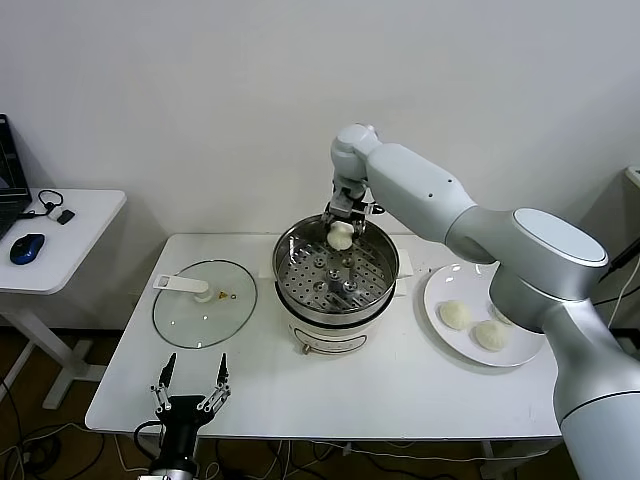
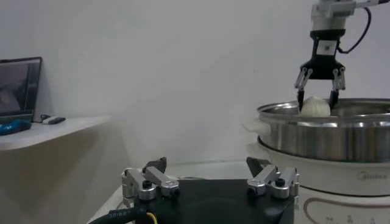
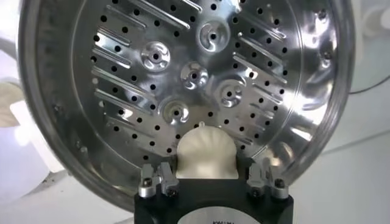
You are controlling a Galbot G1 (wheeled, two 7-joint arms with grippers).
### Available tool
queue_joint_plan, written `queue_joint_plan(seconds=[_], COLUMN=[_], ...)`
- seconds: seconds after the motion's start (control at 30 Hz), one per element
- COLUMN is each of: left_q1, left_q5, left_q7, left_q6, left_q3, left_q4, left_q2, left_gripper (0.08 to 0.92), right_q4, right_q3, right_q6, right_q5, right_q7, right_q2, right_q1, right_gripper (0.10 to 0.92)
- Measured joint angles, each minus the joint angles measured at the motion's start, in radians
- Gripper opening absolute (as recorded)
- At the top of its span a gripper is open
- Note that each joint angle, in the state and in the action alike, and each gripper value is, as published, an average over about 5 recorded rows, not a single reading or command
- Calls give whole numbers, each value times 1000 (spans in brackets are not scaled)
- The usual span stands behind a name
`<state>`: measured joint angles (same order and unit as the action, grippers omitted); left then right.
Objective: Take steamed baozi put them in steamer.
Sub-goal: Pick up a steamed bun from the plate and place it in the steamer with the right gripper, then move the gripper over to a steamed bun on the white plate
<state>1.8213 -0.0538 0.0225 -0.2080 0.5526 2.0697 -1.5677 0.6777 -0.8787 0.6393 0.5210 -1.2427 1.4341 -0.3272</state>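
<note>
White wall backs a white bench (image 1: 400, 390) that carries all the working items. At the middle of the bench stands the steamer (image 1: 337, 272), a shiny steel pot on a white base, with a perforated tray (image 3: 189, 79) inside; the tray shows bare in the wrist view. A glass lid (image 1: 204, 302) with a white knob lies flat on the bench on the robot's left of the steamer, apart from it. A white plate (image 1: 440, 288) sits on the robot's right of the steamer and holds three buns (image 1: 455, 314), lying close together.

The right hand (image 1: 342, 232) hangs over the far rim of the steamer, its arm reaching across from the right. Its fingers (image 2: 301, 79) are clamped on a fourth bun (image 3: 205, 152), one on each side. The bun is held just above the tray near the pot's far wall, pleated top visible from the wrist camera; contact with the tray cannot be determined.

The left hand (image 1: 190, 392) is parked low at the near edge of the bench, in front of the lid, fingers spread apart and holding nothing.

A second white table (image 1: 70, 235) stands off to the robot's left with a blue mouse (image 1: 27, 247) on it.
</note>
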Motion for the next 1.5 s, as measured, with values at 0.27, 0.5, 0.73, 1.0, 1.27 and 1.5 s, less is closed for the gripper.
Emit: queue_joint_plan(seconds=[0.27, 0.5, 0.73, 1.0, 1.27, 1.5], left_q1=[0, -1, 0, 3, 3, 7], left_q5=[0, 0, 0, -1, -5, -5], left_q7=[0, 0, 0, 0, 0, 2], left_q6=[0, 1, 0, -1, 2, -2], left_q3=[-1, -1, 0, 4, 2, -2], left_q4=[-2, -4, -6, -3, 3, 0], left_q2=[0, 0, -1, -1, -5, -1], left_gripper=[823, 823, 823, 823, 823, 823], right_q4=[-26, -34, -32, 10, 67, 84], right_q3=[26, 43, 53, 18, -58, -133], right_q6=[9, 14, 19, 5, -68, -198], right_q5=[32, 53, 52, -44, -277, -517], right_q7=[8, 16, 15, -29, -94, -134], right_q2=[17, 22, 18, -16, -87, -186], right_q1=[28, 45, 42, 2, -85, -182], right_gripper=[645, 714, 820, 823, 823, 823])
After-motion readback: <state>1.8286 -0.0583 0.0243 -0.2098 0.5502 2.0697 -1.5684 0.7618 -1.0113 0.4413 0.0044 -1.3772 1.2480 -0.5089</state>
